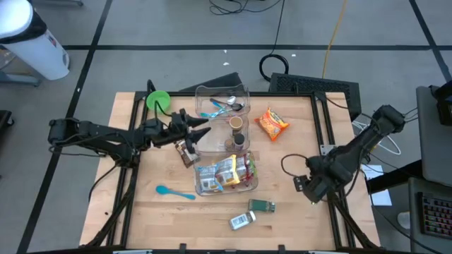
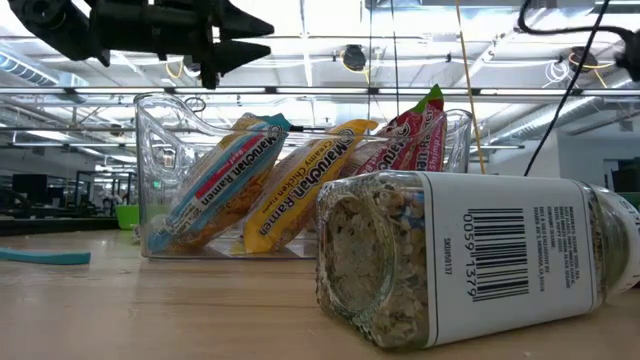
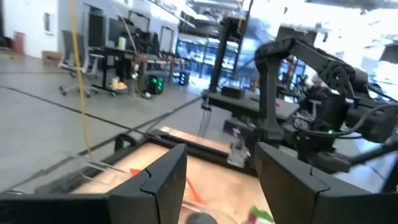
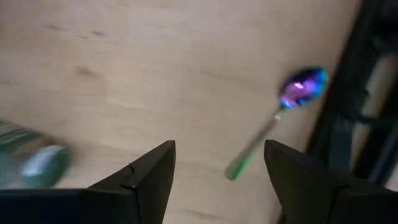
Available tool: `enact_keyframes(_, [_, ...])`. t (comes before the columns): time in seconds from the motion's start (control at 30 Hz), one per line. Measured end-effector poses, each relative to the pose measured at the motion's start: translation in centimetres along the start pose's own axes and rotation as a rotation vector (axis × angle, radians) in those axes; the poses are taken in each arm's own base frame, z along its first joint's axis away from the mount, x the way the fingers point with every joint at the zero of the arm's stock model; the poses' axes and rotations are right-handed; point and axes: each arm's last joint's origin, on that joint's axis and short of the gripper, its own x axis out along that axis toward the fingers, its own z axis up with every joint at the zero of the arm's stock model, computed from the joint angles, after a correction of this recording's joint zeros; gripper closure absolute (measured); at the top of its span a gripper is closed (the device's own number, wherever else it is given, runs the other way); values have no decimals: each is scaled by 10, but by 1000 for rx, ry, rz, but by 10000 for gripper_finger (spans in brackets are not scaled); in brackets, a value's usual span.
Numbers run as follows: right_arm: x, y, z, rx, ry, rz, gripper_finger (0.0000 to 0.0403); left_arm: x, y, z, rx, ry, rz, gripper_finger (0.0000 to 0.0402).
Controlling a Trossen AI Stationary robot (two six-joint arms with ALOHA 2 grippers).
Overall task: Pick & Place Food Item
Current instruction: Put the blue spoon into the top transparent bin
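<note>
The orange snack bag [image 1: 272, 123] lies flat on the tabletop [image 1: 176, 212] in the upper right of the high view, apart from both arms and just right of the upper clear bin [image 1: 244, 93]. That bin holds blue and dark spoons, and a middle bin holds three small jars [image 1: 236, 124]. Below it, at the centre of the frame, a third clear bin [image 1: 205, 185] holds ramen packets [image 2: 300, 185], which stand on edge in the low view.

The left gripper [image 1: 205, 128] hovers just left of the upper bin, above a small brown packet [image 1: 186, 152]. Its fingers [image 3: 165, 180] stand partly open with only air between them; they hold nothing.

The right gripper [image 1: 305, 185] sits at the right edge of the tabletop, well apart from the snack bag. Its fingers [image 4: 146, 180] are also parted and empty, pointing down at bare wood with an iridescent spoon [image 4: 280, 112] lying beyond them.

Toward the bottom of the high view lie a green-capped jar [image 1: 262, 206] and a clear seasoning jar [image 1: 241, 221] on their sides, a blue spoon [image 1: 174, 192] at lower left, and a green bowl [image 1: 158, 100] at the upper left corner of the tabletop.
</note>
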Motion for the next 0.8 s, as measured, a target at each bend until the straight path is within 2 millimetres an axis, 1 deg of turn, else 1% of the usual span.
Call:
enact_keyframes(0.1, [11, 2, -12, 25, 1, -83, 165, -1, -6, -2, 14, 16, -25, 204])
enact_keyframes(0.2, [19, 5, -18, 24, 11, -157, 165, -2, -11, 1, 34, -26, -50, 204])
enact_keyframes(0.33, [27, 8, -21, 7, 41, -222, 165, -3, -15, 7, 53, -87, -72, 204])
enact_keyframes(0.43, [40, 7, -20, 1, 80, -252, 165, -3, -16, 8, 77, -102, -75, 204])
enact_keyframes(0.53, [56, 6, -17, 12, 132, -235, 165, -3, -16, 10, 80, -120, -77, 204])
enact_keyframes(0.7, [83, 4, -14, 21, 191, -137, 165, -3, -16, 10, 93, -121, -76, 204])
enact_keyframes(0.8, [92, 2, -13, 28, 216, -106, 165, -3, -16, 10, 95, -121, -75, 204])
